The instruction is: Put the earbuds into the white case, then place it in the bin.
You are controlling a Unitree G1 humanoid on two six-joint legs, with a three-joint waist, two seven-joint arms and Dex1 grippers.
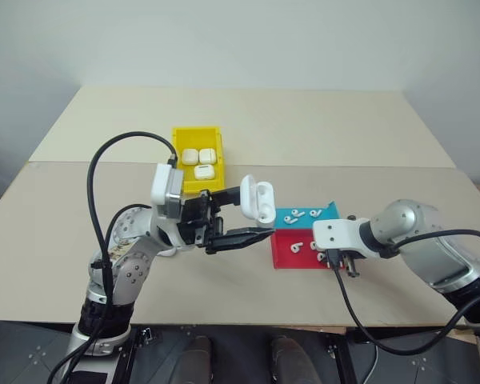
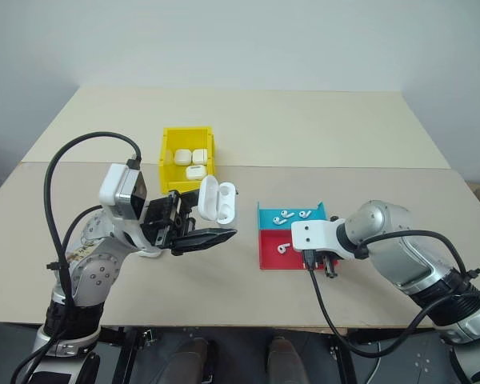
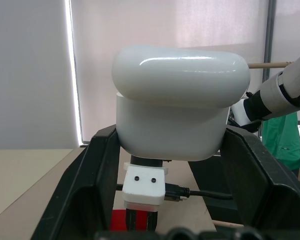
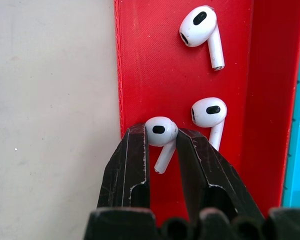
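Observation:
My left gripper (image 1: pixel 252 214) is shut on the white case (image 1: pixel 258 200), holding it above the table with its lid flipped open. In the left wrist view the case (image 3: pixel 180 115) sits between both black fingers (image 3: pixel 90 170). My right gripper (image 4: pixel 161 137) points down into the red tray (image 4: pixel 140 65), shut on one earbud (image 4: pixel 160 131) that lies on the tray. Two more earbuds (image 4: pixel 202 27) (image 4: pixel 210 112) lie loose beside it. The yellow bin (image 1: pixel 188 134) stands behind the left gripper.
Three closed white cases (image 1: pixel 198 158) lie inside the bin. A blue tray (image 1: pixel 326 211) with three earbuds (image 1: pixel 296 214) adjoins the red tray (image 1: pixel 292 258) on its far side. A seam crosses the table (image 1: pixel 344 136) behind the trays.

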